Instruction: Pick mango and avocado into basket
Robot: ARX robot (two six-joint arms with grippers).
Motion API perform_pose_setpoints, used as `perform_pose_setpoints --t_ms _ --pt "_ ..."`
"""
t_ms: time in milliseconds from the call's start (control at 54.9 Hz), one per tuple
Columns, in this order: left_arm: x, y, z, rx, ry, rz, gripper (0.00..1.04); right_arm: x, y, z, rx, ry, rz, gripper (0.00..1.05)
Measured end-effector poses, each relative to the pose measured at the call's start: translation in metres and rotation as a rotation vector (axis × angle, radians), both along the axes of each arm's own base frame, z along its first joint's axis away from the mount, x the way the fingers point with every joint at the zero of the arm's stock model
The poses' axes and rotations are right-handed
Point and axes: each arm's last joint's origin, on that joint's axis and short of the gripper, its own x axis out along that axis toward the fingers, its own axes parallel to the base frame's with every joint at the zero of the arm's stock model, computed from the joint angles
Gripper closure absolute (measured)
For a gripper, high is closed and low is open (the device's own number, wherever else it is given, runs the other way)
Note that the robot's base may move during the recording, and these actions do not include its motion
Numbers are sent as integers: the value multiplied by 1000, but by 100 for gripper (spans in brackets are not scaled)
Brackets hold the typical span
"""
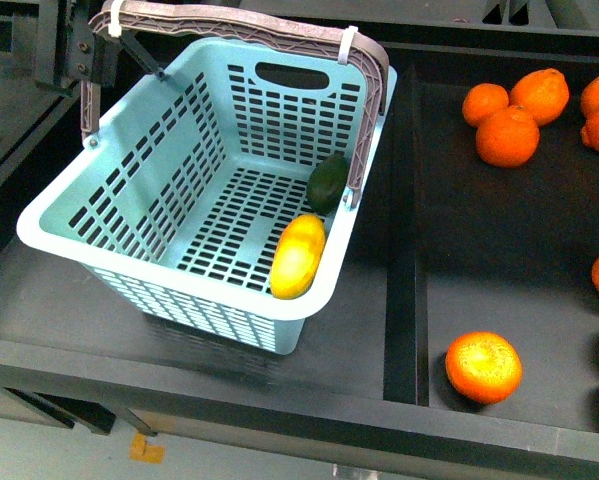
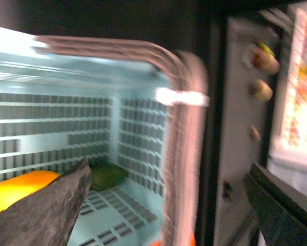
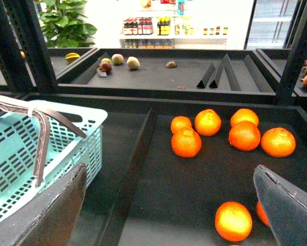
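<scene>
**Both fruits lie in the basket**

Front view: the mango and avocado rest in the basket; both look smooth, firm, best held across the middle.

Left wrist view: blurred; the left claw gapes empty at the handle.

Right wrist view: the right claw hangs wide open, empty, above the oranges.

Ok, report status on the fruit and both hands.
Mango and avocado both in basket. Left hand, right hand open, empty. Nothing in the way.
</scene>
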Motion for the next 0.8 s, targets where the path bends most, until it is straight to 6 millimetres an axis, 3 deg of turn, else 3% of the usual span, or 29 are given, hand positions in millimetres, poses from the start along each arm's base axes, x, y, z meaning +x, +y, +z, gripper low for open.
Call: perform_pose_setpoints --t_ms 55,91,219,328,437,801 --pt "-13 11 -8 185 -197 -139 30 0 0 0 0 0 0 9" --pt "-29 24 -14 409 -313 -220 39 0 0 0 0 0 -1 9" --pt "-71 53 -8 936 -470 -310 62 0 0 0 0 0 0 9" --pt "-98 70 -9 1121 -464 -340 82 0 0 0 0 0 0 9" --pt "-124 82 -19 1185 -432 -385 103 0 0 0 0 0 0 9" --pt "-186 107 -36 1214 -421 -394 103 0 0 0 0 0 0 9"
